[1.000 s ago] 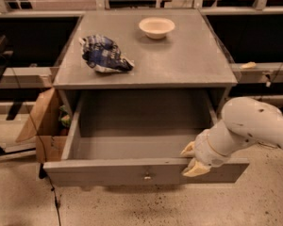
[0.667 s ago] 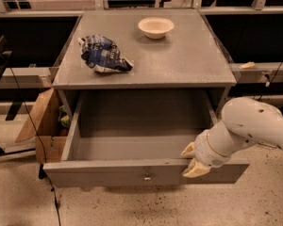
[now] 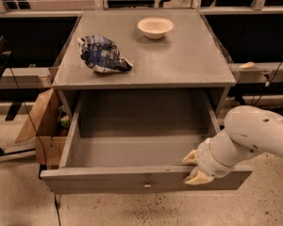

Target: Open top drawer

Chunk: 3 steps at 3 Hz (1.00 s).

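Observation:
The top drawer is a wide grey drawer pulled far out of the grey cabinet, its deep box open and empty. A small round metal knob sits at the centre of its front. My gripper is at the drawer's front edge on the right side, with its cream fingertips at the rim of the front panel. My white arm comes in from the right.
A white bowl and a crumpled blue chip bag lie on the cabinet top. A cardboard box stands on the floor to the left of the cabinet. Dark tables and rails run behind.

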Motion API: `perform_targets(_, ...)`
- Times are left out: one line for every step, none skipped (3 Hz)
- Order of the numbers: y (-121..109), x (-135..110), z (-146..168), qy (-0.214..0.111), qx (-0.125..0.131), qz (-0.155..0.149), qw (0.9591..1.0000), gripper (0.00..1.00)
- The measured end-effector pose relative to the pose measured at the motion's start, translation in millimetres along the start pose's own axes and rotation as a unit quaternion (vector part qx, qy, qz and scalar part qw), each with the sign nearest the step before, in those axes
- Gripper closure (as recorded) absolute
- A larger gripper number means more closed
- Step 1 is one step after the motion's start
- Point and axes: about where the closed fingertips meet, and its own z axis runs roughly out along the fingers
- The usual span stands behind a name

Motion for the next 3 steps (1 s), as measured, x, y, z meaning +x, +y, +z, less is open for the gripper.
perform_targets(8, 1, -1, 0.002, -0.001, 0.0, 1.0, 0.35)
perform_targets(24, 6, -5, 0.006, -0.004, -0.001, 1.0, 0.11)
perform_targets(33, 8, -9, 0.009, -0.004, -0.003, 0.9999, 0.0)
